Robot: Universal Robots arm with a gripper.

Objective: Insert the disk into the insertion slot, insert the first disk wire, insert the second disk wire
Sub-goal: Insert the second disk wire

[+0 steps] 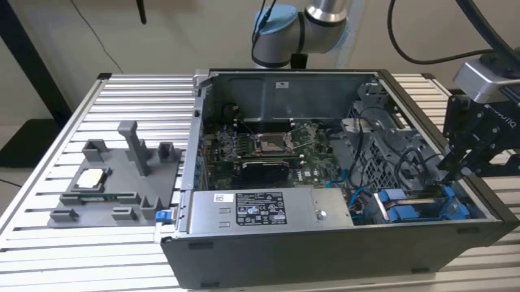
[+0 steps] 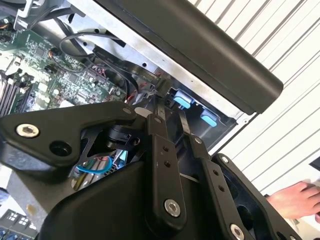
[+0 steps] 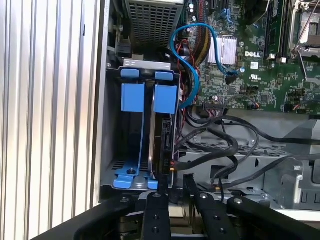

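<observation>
Ribbed aluminium desk, open dark computer case: hard disk in blue plastic caddy sits in grey blue-railed insertion slot. Black claw hovers at its end, grip cannot be told; loose black cables could snag it.

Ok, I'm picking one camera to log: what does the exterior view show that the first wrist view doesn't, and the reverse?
The exterior view adds the grey plate with posts, the labelled silver box and the arm. The first wrist view adds a look into the drive bay, where what looks like the disk stands on edge between blue rails. Both share the gripper at that bay, the blue cable, the circuit board and the slatted table.
</observation>
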